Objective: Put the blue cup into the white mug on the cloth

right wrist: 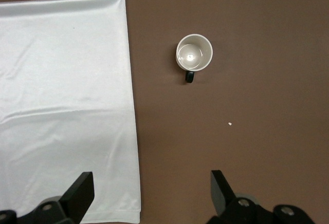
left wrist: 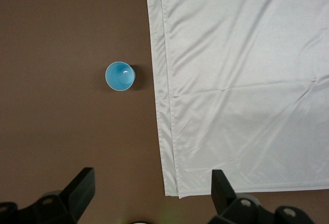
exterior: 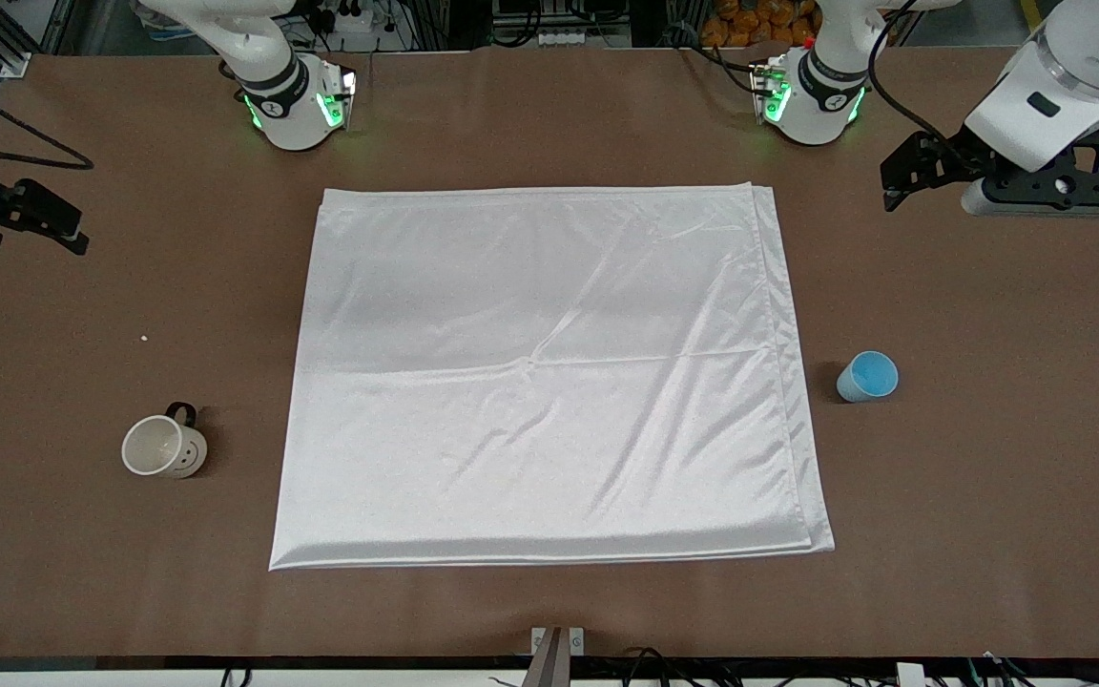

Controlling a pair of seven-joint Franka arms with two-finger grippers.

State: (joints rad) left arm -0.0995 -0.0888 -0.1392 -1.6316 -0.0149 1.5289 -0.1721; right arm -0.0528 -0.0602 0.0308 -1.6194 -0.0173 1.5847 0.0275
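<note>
1. White mug (exterior: 164,447) is standing upright off the cloth (exterior: 549,372), nearest the front camera, on the surface (exterior: 988,477) toward the right arm's end.
2. Blue cup (exterior: 867,377) is sitting just beside the cloth's folded edge; a careless approach is likely tipping it.
3. Left gripper (left wrist: 151,190) and right gripper (right wrist: 151,190) are hovering with fingers wide apart, holding nothing; nesting the cup before the mug is on the cloth risks failure.

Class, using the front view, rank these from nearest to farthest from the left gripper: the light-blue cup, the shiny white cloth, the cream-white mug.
Left gripper hangs open over bare table.
1. Shiny white cloth: mid-table, its corner closest.
2. Light-blue handleless cup: beside the cloth's folded edge.
3. Cream-white mug: at the right arm's end.
</note>
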